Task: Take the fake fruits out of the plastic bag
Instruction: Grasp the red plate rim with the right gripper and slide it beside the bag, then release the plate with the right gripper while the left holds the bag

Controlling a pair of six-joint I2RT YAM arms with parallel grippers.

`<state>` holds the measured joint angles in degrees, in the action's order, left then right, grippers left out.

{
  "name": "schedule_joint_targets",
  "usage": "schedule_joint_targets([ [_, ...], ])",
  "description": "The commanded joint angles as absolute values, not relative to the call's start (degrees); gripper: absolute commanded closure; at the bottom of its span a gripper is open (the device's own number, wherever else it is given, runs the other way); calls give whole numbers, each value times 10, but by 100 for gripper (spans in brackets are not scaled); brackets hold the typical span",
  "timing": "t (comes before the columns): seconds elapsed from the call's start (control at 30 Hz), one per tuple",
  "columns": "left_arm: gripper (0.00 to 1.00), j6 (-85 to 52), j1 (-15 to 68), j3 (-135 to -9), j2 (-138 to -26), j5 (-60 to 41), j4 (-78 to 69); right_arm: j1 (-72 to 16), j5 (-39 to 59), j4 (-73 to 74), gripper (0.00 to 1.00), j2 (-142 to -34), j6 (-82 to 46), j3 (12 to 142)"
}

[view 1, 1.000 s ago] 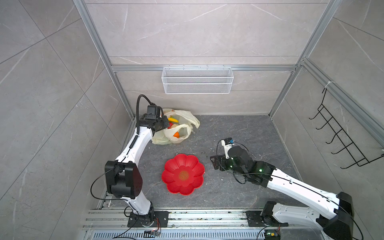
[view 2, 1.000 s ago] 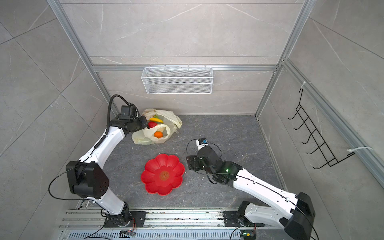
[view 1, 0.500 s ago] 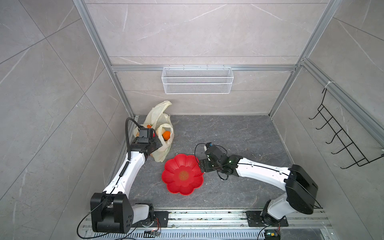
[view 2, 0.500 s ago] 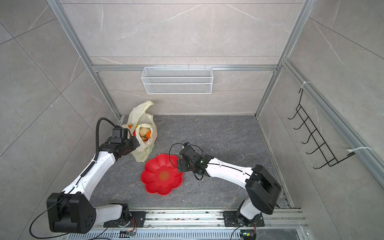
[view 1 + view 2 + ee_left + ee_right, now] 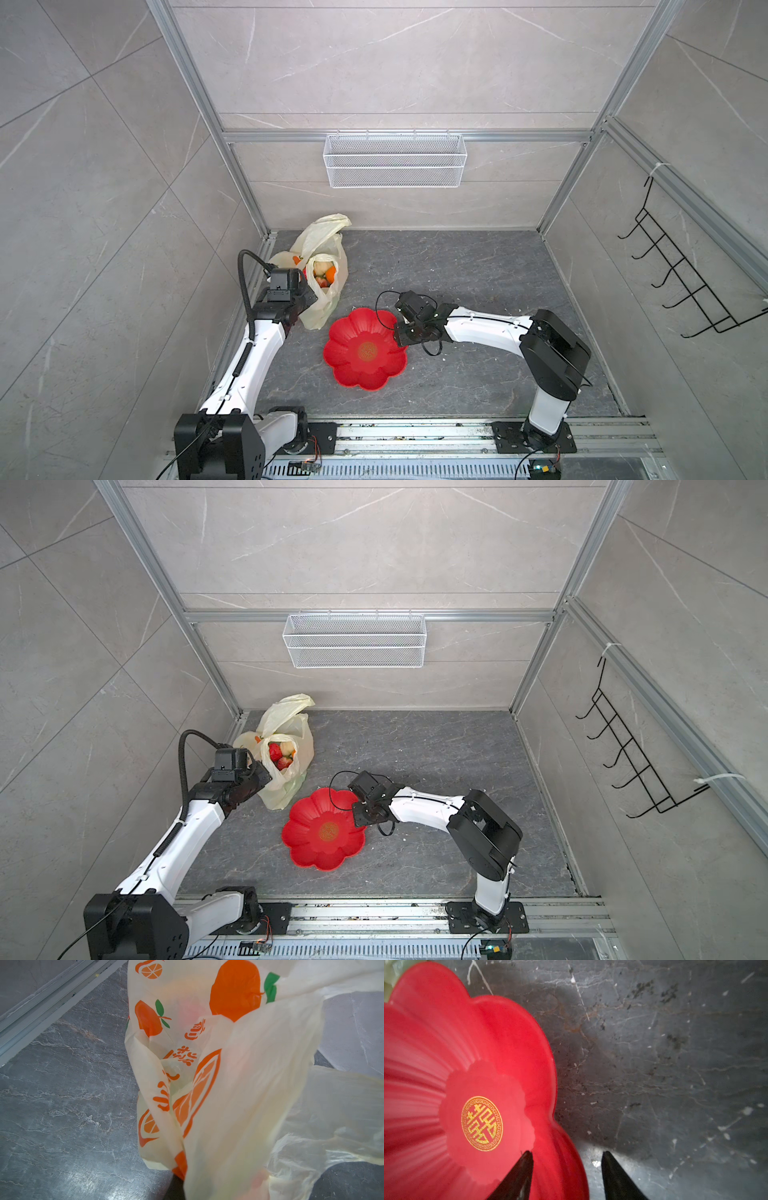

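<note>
Starting at the back left corner of the tabletop (image 5: 478, 282), we see the plastic bag (image 5: 320, 316) (image 5: 282, 789) standing with its mouth gaping upward, one loop handle raised towards the back wall. The left gripper (image 5: 306, 297) (image 5: 264, 777) is clamped together on the bag's near edge. In the left wrist view the cream film with its orange prints (image 5: 239, 1084) drapes right across the lens and hides the jaws themselves.

The fake fruits (image 5: 324, 274) (image 5: 280, 754) all lie inside the bag. Through the mouth we make out a red strawberry (image 5: 274, 752), an orange (image 5: 330, 273) and a pale round one (image 5: 286, 747); the others are too buried to tell.

Just beside the bag, nearer the front edge and a little left of the middle, sits the red plate (image 5: 353, 374) (image 5: 316, 854) (image 5: 436, 1043), flower-shaped with a gold emblem at its centre and nothing on it.

At the plate's right rim the right gripper (image 5: 398, 340) (image 5: 358, 818) (image 5: 566, 1154) points down with its jaws apart. One finger (image 5: 519, 1176) is over the inside of the plate and the other (image 5: 616, 1178) over the bare tabletop, so the rim lies between them. We see nothing in its grasp.

On the back wall hangs a wire basket (image 5: 395, 162), and on the right wall a hook rack (image 5: 681, 282).
</note>
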<state>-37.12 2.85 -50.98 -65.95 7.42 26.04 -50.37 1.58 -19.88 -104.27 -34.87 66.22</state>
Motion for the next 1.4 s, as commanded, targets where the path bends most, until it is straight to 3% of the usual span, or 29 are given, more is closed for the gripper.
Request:
schedule_joint_targets([
  [0.0, 100, -377, 25, -510, -650, 79, 243, -497, 32, -203, 63, -1049, -357, 660],
  [0.1, 100, -378, 25, -508, -652, 73, 239, -494, 27, -197, 77, -1034, -364, 647],
  [0.37, 100, -367, 25, -507, -671, -6, 209, -456, 16, -178, 100, -940, -376, 556],
  [0.57, 100, -355, 54, -537, -707, -86, 201, -370, -26, -243, 100, -804, -379, 450],
  [0.83, 100, -324, 243, -584, -739, -48, 210, -266, -70, -315, 100, -663, -437, 355],
  [1.0, 100, -313, 324, -561, -695, -15, 253, -250, -108, -340, 100, -622, -458, 345],
  [1.17, 100, -320, 342, -501, -604, 5, 326, -250, -146, -373, 100, -619, -451, 370],
  [1.23, 100, -330, 344, -474, -557, 7, 352, -251, -154, -383, 80, -624, -444, 382],
  [1.33, 100, -356, 346, -441, -496, 2, 391, -252, -160, -387, 41, -624, -425, 398],
  [1.37, 100, -366, 346, -429, -476, -3, 398, -254, -158, -381, 34, -620, -412, 403],
])
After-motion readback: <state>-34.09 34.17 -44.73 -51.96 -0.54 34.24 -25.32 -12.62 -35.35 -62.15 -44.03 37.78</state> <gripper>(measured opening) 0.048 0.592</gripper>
